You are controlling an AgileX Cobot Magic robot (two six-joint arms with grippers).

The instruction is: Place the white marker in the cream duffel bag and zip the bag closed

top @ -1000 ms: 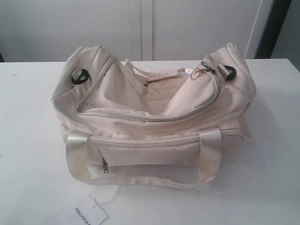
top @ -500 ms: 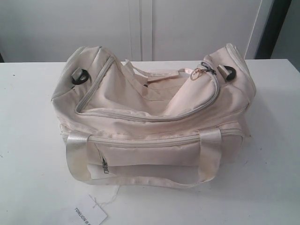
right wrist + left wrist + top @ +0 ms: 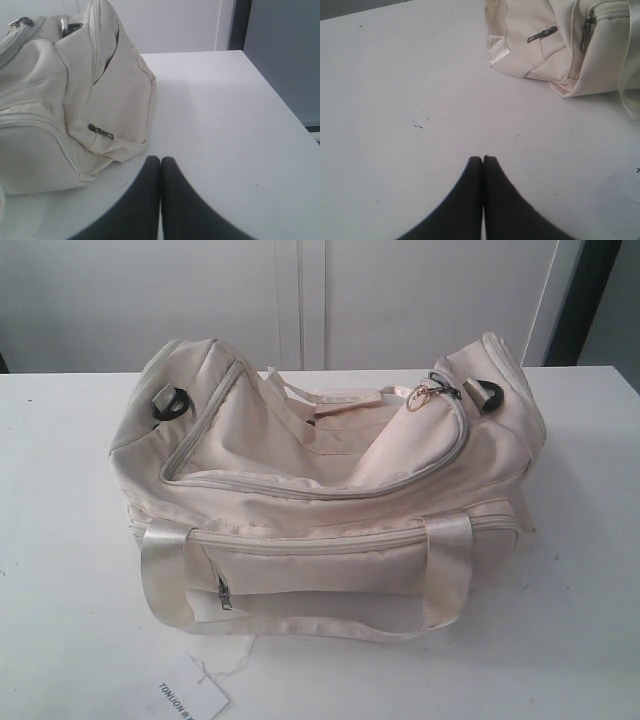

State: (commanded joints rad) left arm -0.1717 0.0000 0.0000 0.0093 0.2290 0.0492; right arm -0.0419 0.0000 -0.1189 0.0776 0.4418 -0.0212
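A cream bag [image 3: 330, 500] sits in the middle of a white surface [image 3: 70, 640], its long side facing the near edge. Its top panel sags inward and the curved grey main zip looks closed. A small ringed zip pull [image 3: 425, 392] rests at the bag's far right end. A paper tag [image 3: 190, 700] on a thread lies on the surface just near of the bag, towards the left. The marker cannot be seen in any view, so it may be inside the bag, under the sagging fabric, or out of frame. The left pincer [image 3: 483, 159] hangs over bare surface to the left of the bag with its tips pressed together, holding nothing. The right pincer [image 3: 160, 159] is the same, tips together and empty, over bare surface by the bag's right end. The main risk is leaving the bag zipped up without the marker confirmed inside. The bag is also soft and unanchored, so pulling the zip with one arm would likely drag or crumple it rather than move the slider. The slack panel could bunch in the zip teeth and jam it, and the small zip pull could slip from a grasp.
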